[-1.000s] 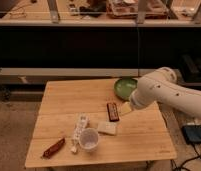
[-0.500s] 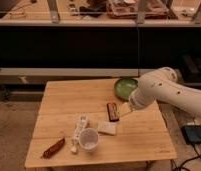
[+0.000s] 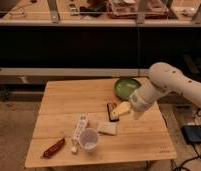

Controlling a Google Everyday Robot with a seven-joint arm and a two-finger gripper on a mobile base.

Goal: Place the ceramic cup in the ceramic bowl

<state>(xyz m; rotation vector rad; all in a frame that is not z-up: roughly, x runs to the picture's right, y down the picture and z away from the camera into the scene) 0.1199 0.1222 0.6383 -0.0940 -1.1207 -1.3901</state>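
Observation:
The ceramic cup (image 3: 89, 138) is small and white and stands upright near the front edge of the wooden table (image 3: 69, 102). The ceramic bowl (image 3: 126, 87) is shallow and green and sits at the table's back right. My gripper (image 3: 123, 108) hangs over the table's right middle, just in front of the bowl and well to the right of and behind the cup. It holds nothing that I can see. The white arm (image 3: 169, 85) reaches in from the right and hides part of the bowl's right rim.
A long white power strip (image 3: 79, 131) lies just left of the cup. A red packet (image 3: 54, 147) lies at the front left. A dark bar (image 3: 112, 111) lies beside the gripper, and a pale packet (image 3: 107, 128) lies right of the cup. A dark box (image 3: 195, 134) is on the floor at right.

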